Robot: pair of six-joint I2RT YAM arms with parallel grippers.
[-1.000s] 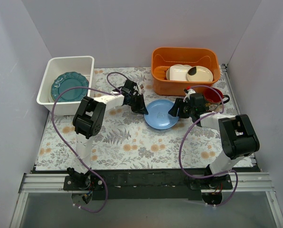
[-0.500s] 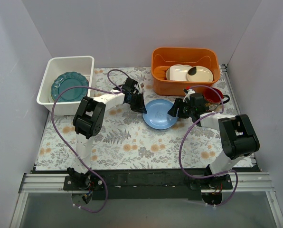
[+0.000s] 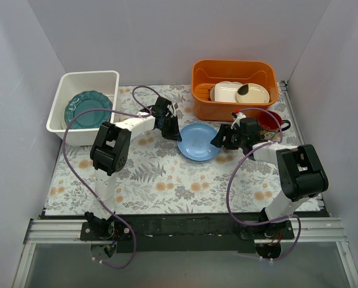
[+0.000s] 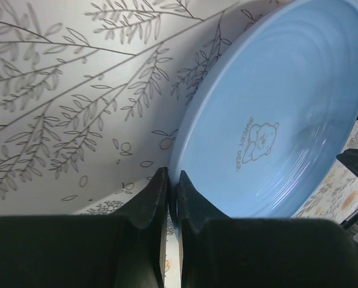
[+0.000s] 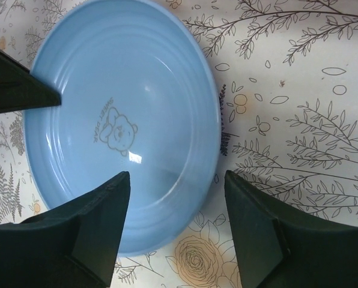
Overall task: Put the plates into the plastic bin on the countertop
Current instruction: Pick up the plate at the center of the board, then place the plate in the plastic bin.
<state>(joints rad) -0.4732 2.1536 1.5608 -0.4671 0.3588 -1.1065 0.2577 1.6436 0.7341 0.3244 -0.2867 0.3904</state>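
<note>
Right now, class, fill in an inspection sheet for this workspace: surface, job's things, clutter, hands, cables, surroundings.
Surface: countertop with fern and flower print.
Job's things: blue plate at mid-counter; teal plate lying in the white bin at far left.
Clutter: orange tub holding cream dishes; red mug beside it.
Hands: left hand shut on the blue plate's rim; right hand open at the opposite edge.
Cables: purple cables loop from both arms.
Surroundings: plain walls on three sides.

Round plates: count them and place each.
2. Teal plate in the white bin; light blue plate in the middle, rim pinched by the left gripper. The orange tub may hide more.
</note>
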